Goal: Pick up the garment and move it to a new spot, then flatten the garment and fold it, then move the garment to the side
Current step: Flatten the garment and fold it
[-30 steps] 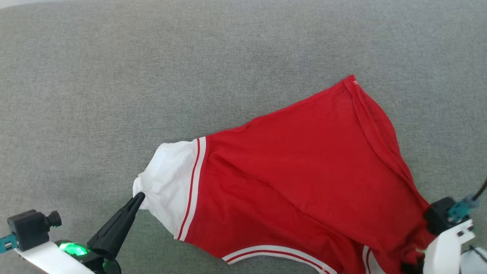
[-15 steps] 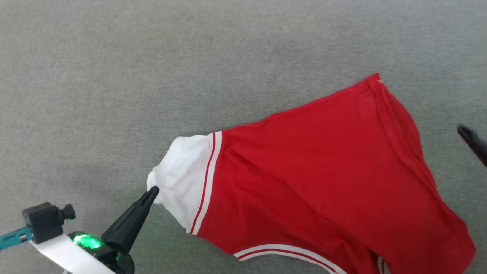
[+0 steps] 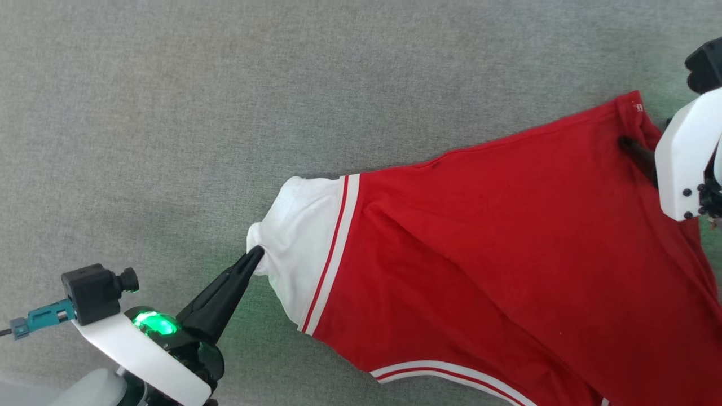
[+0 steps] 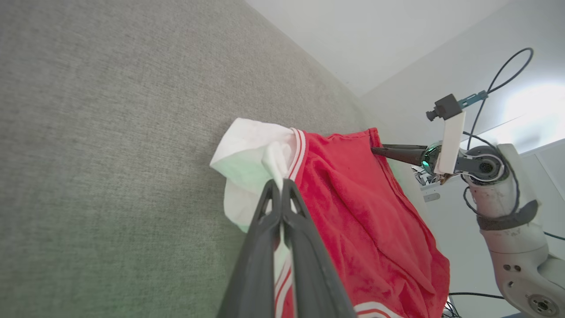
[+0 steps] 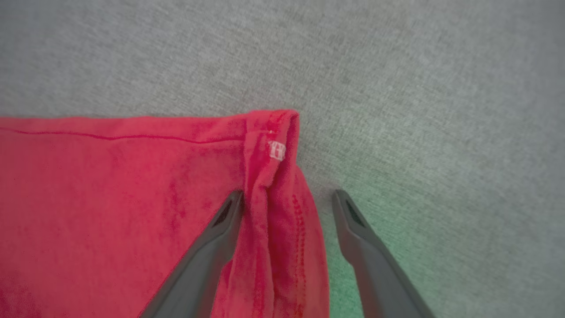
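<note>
Grey upholstery [image 3: 169, 113] carries the shirt [image 3: 479, 254], its sleeve [image 3: 304, 225] pinched in the left pincer [image 3: 255, 255]. The right pincer [image 5: 287, 196], spread astride the hem corner [image 5: 273, 128], should close deep before pulling.

Black tapered left tool [image 3: 256, 252], white wrist plate [image 3: 131, 356], green light [image 3: 153, 324].

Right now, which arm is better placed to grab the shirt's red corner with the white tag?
The right: the right gripper is open, fingers either side of the shirt's hem beside that corner. The left gripper is shut on the white sleeve at the other end.
</note>
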### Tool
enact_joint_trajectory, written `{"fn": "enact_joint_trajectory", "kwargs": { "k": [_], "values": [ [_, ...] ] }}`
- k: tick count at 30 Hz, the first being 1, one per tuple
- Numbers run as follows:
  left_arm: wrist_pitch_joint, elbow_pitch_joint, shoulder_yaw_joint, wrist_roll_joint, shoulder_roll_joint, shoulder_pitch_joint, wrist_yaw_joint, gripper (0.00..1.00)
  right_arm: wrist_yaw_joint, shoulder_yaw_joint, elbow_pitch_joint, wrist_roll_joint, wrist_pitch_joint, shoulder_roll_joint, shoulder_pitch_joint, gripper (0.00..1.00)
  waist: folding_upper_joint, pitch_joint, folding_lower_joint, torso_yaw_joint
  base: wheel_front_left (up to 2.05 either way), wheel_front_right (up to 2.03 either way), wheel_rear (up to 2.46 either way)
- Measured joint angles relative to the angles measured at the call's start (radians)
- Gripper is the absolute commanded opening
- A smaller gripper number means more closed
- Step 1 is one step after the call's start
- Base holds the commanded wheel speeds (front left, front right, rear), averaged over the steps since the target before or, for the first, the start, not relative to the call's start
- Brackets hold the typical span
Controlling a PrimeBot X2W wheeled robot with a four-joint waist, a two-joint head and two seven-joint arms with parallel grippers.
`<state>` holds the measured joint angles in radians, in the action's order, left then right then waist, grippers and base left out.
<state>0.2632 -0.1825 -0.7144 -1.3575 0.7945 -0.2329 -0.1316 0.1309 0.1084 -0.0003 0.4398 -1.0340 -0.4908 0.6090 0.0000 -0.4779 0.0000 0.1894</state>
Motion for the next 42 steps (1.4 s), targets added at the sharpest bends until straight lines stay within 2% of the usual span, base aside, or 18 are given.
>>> {"fn": "enact_joint_trajectory", "kwargs": {
  "k": [5, 6, 7, 8, 9, 14, 18, 22, 26, 28, 31, 35, 42],
  "values": [
    [0.0, 0.01, -0.014, -0.003, -0.007, -0.026, 0.0, 0.0, 0.0, 0.035, 0.07, 0.005, -0.009, -0.001, 0.029, 1.0, 0.0, -0.026, 0.0, 0.015, 0.0, 0.0, 0.0],
    [0.0, 0.012, -0.016, -0.003, -0.007, -0.029, 0.0, 0.0, 0.0, 0.047, 0.074, 0.009, -0.012, -0.004, 0.033, 0.51, 0.0, -0.027, 0.0, 0.015, 0.0, 0.0, 0.0],
    [0.0, 0.015, -0.019, -0.005, -0.007, -0.032, 0.0, 0.0, 0.0, 0.054, 0.079, 0.014, -0.016, -0.007, 0.038, 0.36, 0.0, -0.027, 0.0, 0.013, 0.0, 0.0, 0.0],
    [0.0, 0.026, -0.024, -0.005, -0.007, -0.04, 0.0, 0.0, 0.0, 0.061, 0.097, 0.026, -0.011, -0.003, 0.042, 0.36, 0.0, -0.022, 0.0, 0.01, 0.0, 0.0, 0.0],
    [0.0, 0.034, -0.024, -0.001, -0.005, -0.045, 0.0, 0.0, 0.0, 0.065, 0.105, 0.028, 0.001, 0.003, 0.042, 0.0, 0.0, -0.017, 0.0, 0.008, 0.0, 0.0, 0.0],
    [0.0, 0.065, 0.006, 0.022, -0.005, -0.077, 0.0, 0.0, 0.0, 0.058, 0.164, 0.015, 0.128, 0.036, 0.05, 0.0, 0.0, 0.019, 0.0, -0.009, 0.0, 0.0, 0.0],
    [0.0, 0.084, 0.079, 0.028, -0.026, -0.129, 0.0, 0.0, 0.0, -0.007, 0.214, -0.008, 0.252, 0.053, 0.089, 0.0, 0.0, 0.056, 0.0, -0.029, 0.0, 0.0, 0.0],
    [0.0, 0.126, 0.105, 0.014, -0.023, -0.219, 0.0, 0.0, 0.0, -0.086, 0.265, -0.043, 0.343, 0.079, 0.149, 0.0, 0.0, 0.083, 0.0, -0.064, 0.0, 0.0, 0.0],
    [0.0, 0.189, 0.152, -0.025, -0.021, -0.383, 0.0, 0.0, 0.0, -0.154, 0.315, -0.071, 0.424, 0.131, 0.254, 0.0, 0.0, 0.092, 0.0, -0.108, 0.0, 0.0, 0.0],
    [0.0, 0.217, 0.181, -0.067, -0.019, -0.478, 0.0, 0.0, 0.0, -0.212, 0.358, -0.085, 0.481, 0.193, 0.334, 0.0, 0.0, 0.089, 0.0, -0.132, 0.0, 0.0, 0.0],
    [-0.04, 0.277, 0.213, -0.134, -0.008, -0.635, 0.0, 0.0, 0.0, -0.28, 0.43, -0.164, 0.571, 0.258, 0.471, 0.0, 0.0, 0.073, 0.0, -0.169, 0.0, 0.0, 0.0],
    [-0.104, 0.371, 0.253, -0.166, 0.002, -0.855, 0.0, 0.0, 0.002, -0.337, 0.508, -0.259, 0.676, 0.336, 0.625, 0.0, 0.0, 0.032, 0.0, -0.205, 0.0, 0.0, 0.0],
    [-0.117, 0.477, 0.296, -0.17, -0.014, -1.139, 0.0, 0.0, 0.003, -0.464, 0.584, -0.357, 0.879, 0.399, 0.825, 0.0, 0.0, -0.02, 0.0, -0.246, 0.0, 0.0, 0.0]
  ]
}}
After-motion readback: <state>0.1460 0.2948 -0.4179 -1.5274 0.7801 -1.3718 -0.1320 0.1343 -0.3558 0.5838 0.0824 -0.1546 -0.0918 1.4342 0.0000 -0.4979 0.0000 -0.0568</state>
